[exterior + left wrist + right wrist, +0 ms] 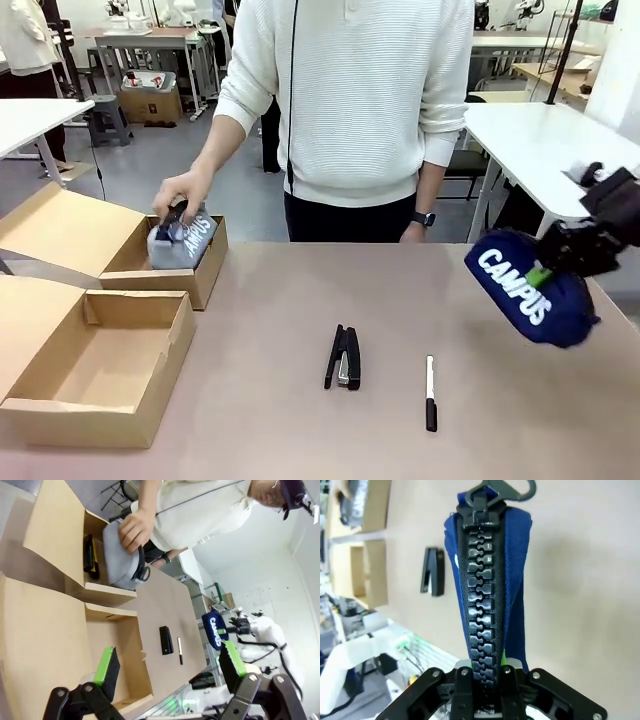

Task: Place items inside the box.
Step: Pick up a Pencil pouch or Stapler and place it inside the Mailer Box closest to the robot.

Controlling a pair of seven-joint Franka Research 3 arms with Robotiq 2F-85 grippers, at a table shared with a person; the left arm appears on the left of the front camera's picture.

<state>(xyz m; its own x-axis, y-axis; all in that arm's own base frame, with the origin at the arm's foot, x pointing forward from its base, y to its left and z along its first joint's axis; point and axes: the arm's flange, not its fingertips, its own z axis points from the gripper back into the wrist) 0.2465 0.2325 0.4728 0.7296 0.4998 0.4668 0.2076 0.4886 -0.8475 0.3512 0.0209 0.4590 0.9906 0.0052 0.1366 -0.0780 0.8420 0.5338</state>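
**Navy "CAMPUS" pouch (528, 290) aloft at the right, yet to cross to the boxes**

We judge the step in hand to be the carry. The right tool (545, 272) is clamped on the pouch's zip ridge and holds it above the right edge of the table (280, 300), clear of the surface and well apart from both boxes. The left tool (168, 664) stands wide with nothing between its pads, held up short of the near box (90, 422).

Next, we think, the pouch must travel left across the table and come down inside a box before the grip lets go. The person's hand (183, 192) is busy at the far box (205, 282), so the near one looks the safer target.

Containers: 2 cardboard boxes sit at the left. The far box holds the grey-blue zip pouch (182, 240), which the hand is pressing in. Beside it, in the left wrist view, lies a black-and-yellow item (89, 555), probably the utility knife. The near box shows bare cardboard. 1 black stapler (345, 357) and the marker (430, 392) lie on the table between the boxes and the held pouch, not yet packed.
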